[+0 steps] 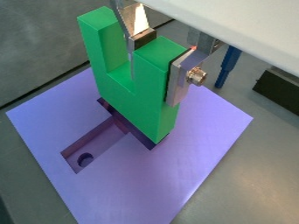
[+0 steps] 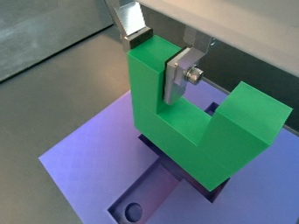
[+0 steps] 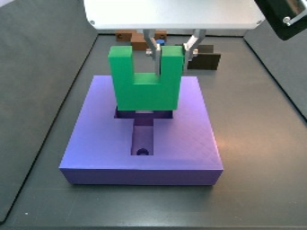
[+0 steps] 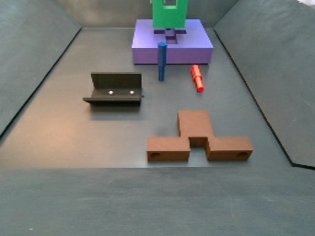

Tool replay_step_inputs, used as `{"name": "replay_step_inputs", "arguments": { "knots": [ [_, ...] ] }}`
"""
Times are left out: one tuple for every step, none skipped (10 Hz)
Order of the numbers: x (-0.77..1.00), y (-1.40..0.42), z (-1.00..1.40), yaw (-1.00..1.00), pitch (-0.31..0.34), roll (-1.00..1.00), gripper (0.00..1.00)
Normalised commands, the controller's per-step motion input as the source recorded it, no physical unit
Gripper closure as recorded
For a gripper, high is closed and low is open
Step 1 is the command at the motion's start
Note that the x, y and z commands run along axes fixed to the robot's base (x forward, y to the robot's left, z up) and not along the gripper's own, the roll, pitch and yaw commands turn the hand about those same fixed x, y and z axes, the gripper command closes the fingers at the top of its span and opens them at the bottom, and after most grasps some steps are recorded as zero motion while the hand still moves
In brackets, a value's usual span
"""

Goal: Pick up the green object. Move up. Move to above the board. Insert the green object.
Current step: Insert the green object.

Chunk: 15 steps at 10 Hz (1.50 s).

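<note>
Gripper (image 1: pixel 156 63) body was partly cut off by the frame edge in both wrist views; the silver fingers (image 2: pixel 181 74) showed, clamped on one prong of the green object (image 3: pixel 145 81). The object's base hid much of the cross recess in the board (image 3: pixel 102 148); whether it was fully seated could not be told. In a side view, the green object (image 4: pixel 168 14) was cropped at the picture's edge, gripper unseen.

One gripper (image 3: pixel 167 52), one green object (image 3: pixel 145 83), one board (image 3: pixel 192 135), one fixture (image 4: pixel 114 89), one blue post (image 4: pixel 163 61), one red stick (image 4: pixel 196 77), one brown block (image 4: pixel 197 137).
</note>
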Motion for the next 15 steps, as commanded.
{"name": "replay_step_inputs", "arguments": {
  "knots": [
    [0.17,0.00,-0.12,0.00,0.011,0.17,1.00],
    [0.05,0.00,-0.15,0.00,0.000,0.15,1.00],
    [0.00,0.00,-0.16,0.00,0.000,0.10,1.00],
    [0.00,0.00,-0.19,0.00,0.000,0.06,1.00],
    [-0.03,-0.05,-0.09,0.03,0.000,0.00,1.00],
    [-0.06,-0.07,-0.05,0.05,-0.011,-0.01,1.00],
    [-0.07,-0.07,-0.09,0.07,-0.013,0.00,1.00],
    [-0.05,-0.08,-0.11,0.08,-0.020,-0.02,1.00],
    [-0.08,-0.03,-0.14,0.05,-0.033,-0.03,1.00],
    [-0.08,0.00,-0.15,0.00,-0.033,-0.02,1.00],
    [-0.02,0.00,-0.14,0.00,-0.030,-0.03,1.00],
    [0.00,0.00,-0.15,0.00,-0.030,-0.06,1.00],
    [0.00,0.00,-0.17,0.00,-0.029,-0.09,1.00],
    [0.00,0.00,-0.25,0.00,-0.027,-0.13,1.00],
    [0.00,0.00,-0.37,-0.01,-0.050,-0.16,1.00]
  ]
}}
